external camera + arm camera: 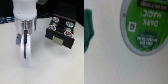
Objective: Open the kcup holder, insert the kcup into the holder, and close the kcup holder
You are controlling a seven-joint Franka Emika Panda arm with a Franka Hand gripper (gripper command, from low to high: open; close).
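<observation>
Exterior view shows the arm's end effector (pixel 24 36) hanging low over the white desk (pixel 55 67), on that view's left, well apart from the kcup holder (pixel 61 31). The holder sits on that view's right with its tray already pulled out, and several pods (pixel 62 25) with reddish and white tops fill round slots in it. So the opening step looks done and the pick-up of the kcup seems to be in hand. The wrist view shows the kcup (pixel 145 24) close beneath the camera, its green top facing up on the desk, with a dark green object (pixel 90 31) beside it that cannot be identified. Whether the jaws are open or closed cannot be told from either picture. Next the end effector would need to settle around the pod and close. Nothing appears to block the way to the tray, though a free slot cannot be made out.
</observation>
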